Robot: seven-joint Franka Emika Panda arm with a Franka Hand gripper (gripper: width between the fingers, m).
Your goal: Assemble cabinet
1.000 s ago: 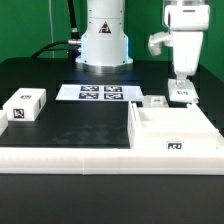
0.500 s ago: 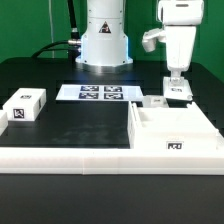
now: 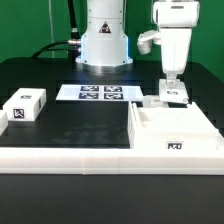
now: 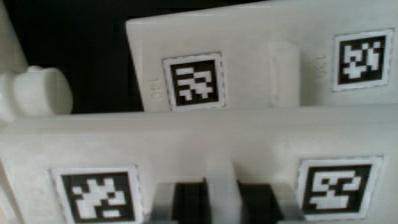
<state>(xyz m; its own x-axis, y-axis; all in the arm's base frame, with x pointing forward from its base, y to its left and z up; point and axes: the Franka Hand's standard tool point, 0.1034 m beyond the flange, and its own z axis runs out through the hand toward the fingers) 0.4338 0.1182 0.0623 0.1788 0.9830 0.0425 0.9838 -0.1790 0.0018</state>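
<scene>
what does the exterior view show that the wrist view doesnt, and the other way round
Only the exterior view: the robot's base, the marker board, the small tagged block on that view's left, and the whole cabinet.
Only the wrist view: four tag markers seen close up on white pieces.
Both: the white tagged parts under the hand, though I cannot match them piece for piece.

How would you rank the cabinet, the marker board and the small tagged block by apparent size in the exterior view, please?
cabinet, largest.
marker board and small tagged block: too close to rank; the board spans wider, but the block stands taller and nearer the camera.
</scene>
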